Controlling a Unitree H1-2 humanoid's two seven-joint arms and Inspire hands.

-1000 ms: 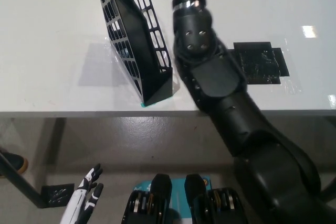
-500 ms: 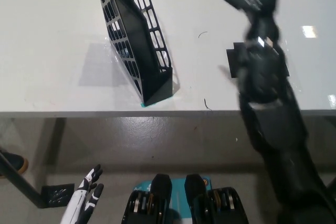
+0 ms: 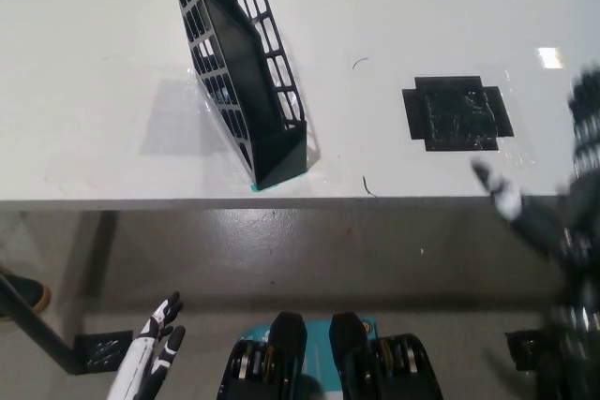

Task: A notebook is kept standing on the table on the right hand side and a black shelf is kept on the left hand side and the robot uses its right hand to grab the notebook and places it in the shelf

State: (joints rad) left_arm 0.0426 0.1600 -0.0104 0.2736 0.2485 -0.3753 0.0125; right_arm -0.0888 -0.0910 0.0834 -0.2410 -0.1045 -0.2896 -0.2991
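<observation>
The black mesh shelf [image 3: 239, 63] stands tilted on the white table [image 3: 94, 91], its lower corner close to the front edge. Something pale shows through the mesh near its top, but I cannot make out a notebook there. My black right hand [image 3: 539, 222] is a blur at the right edge, over the table's front right part, with fingers spread and nothing in it. My white left hand [image 3: 155, 334] rests low at the lower left, below the table, open and holding nothing.
A black tape patch [image 3: 457, 112] marks the table right of the shelf. The table's front edge runs across the middle of the view, with grey floor below. A shoe [image 3: 19, 289] and a dark table leg [image 3: 42, 334] show at the lower left.
My right arm has swung from beside the shelf to the right and down, to the right edge, the fingers still over the table. The shelf and left hand have not moved.
</observation>
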